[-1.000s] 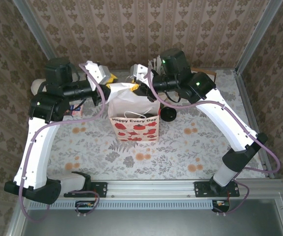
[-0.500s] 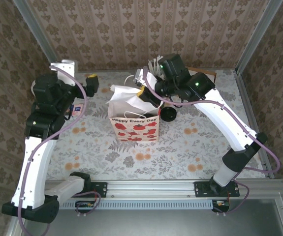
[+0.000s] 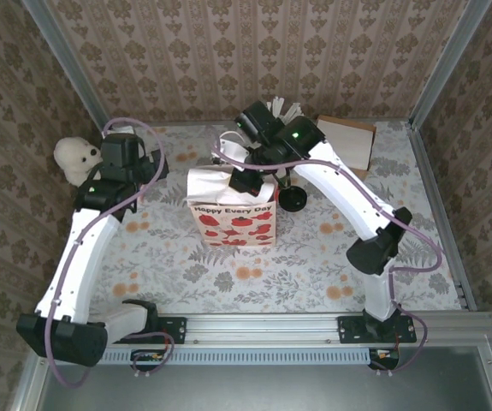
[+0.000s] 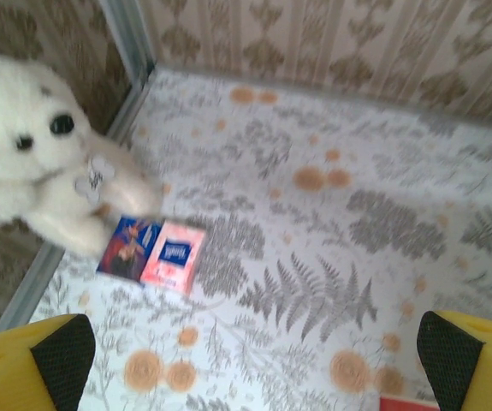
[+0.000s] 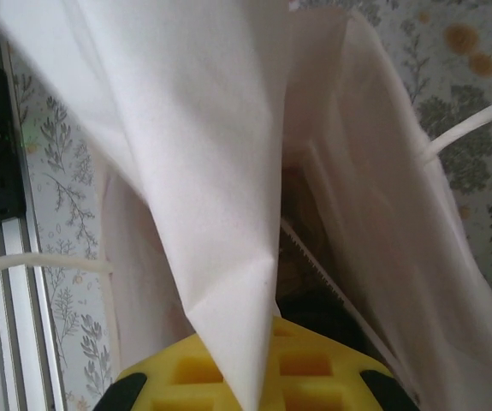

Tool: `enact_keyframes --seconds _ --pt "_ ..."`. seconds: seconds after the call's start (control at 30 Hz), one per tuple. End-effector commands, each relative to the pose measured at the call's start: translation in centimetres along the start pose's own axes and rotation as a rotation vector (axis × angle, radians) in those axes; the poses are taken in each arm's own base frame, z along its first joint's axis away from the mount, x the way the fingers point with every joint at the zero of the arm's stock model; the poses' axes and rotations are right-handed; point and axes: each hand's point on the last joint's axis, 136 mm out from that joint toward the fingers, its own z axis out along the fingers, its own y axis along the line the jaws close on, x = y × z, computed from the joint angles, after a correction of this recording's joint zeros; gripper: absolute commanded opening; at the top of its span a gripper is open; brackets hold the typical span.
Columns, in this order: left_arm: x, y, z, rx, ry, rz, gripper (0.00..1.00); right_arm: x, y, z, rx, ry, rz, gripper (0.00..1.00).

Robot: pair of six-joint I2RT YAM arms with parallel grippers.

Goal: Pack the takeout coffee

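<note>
The red-and-white paper bag (image 3: 233,218) stands upright mid-table. My right gripper (image 3: 244,178) is at its top rim. In the right wrist view that gripper (image 5: 250,390) is shut on a separate white sheet, over the bag's open mouth. A dark shape (image 5: 314,301) lies deep inside; I cannot tell what it is. A small dark cup with a round black top (image 3: 295,199) stands on the table by the bag's right side; it looks like the takeout coffee. My left gripper (image 3: 147,163) hangs left of the bag, open and empty (image 4: 254,351), over the tablecloth.
A white plush toy (image 3: 74,158) sits in the back left corner with a small tissue packet (image 4: 156,253) lying beside it. A pale cup of white sticks (image 3: 281,107) and a brown cardboard box (image 3: 348,137) stand at the back. Patterned walls close in on three sides.
My left arm has swung away from the bag's mouth to the left and its gripper has opened wide. My right arm has shifted over the bag, still pinching the separate white sheet.
</note>
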Motion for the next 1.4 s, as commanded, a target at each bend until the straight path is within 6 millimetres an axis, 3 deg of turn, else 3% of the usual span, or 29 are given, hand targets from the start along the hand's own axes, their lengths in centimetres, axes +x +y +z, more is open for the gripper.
enact_keyframes --seconds 0.0,0.13,0.27,0.43,0.63,0.83,1.0,1.23,1.37 --pt "1.9 1.6 0.4 -0.073 0.055 -0.062 1.00 2.1 0.6 0.5 -0.020 0.113 0.071 0.00" --pt "3.4 0.8 1.2 -0.028 0.093 -0.097 1.00 3.2 0.3 1.0 -0.011 0.175 0.125 0.00" --pt "4.8 0.0 2.1 0.008 0.133 -0.130 1.00 4.2 -0.2 0.2 0.048 0.210 0.164 0.00" --pt "5.9 -0.8 2.7 0.050 0.174 -0.149 1.00 3.9 -0.6 -0.1 0.083 0.185 0.205 0.00" --pt "7.4 -2.6 3.0 0.142 0.231 -0.198 1.00 1.9 2.1 2.5 -0.097 0.130 0.230 0.00" --pt "9.4 -3.8 3.4 0.196 0.292 -0.244 1.00 2.0 1.7 4.8 -0.115 0.155 0.253 0.02" --pt "9.5 -3.9 3.4 0.201 0.295 -0.247 1.00 3.3 1.3 5.9 -0.100 0.221 0.279 0.03" --pt "9.2 -4.0 3.5 0.204 0.288 -0.233 1.00 3.1 1.5 5.3 -0.100 0.210 0.280 0.14" --pt "9.2 -3.9 3.4 0.201 0.292 -0.231 1.00 2.0 1.7 4.1 -0.100 0.153 0.270 0.35"
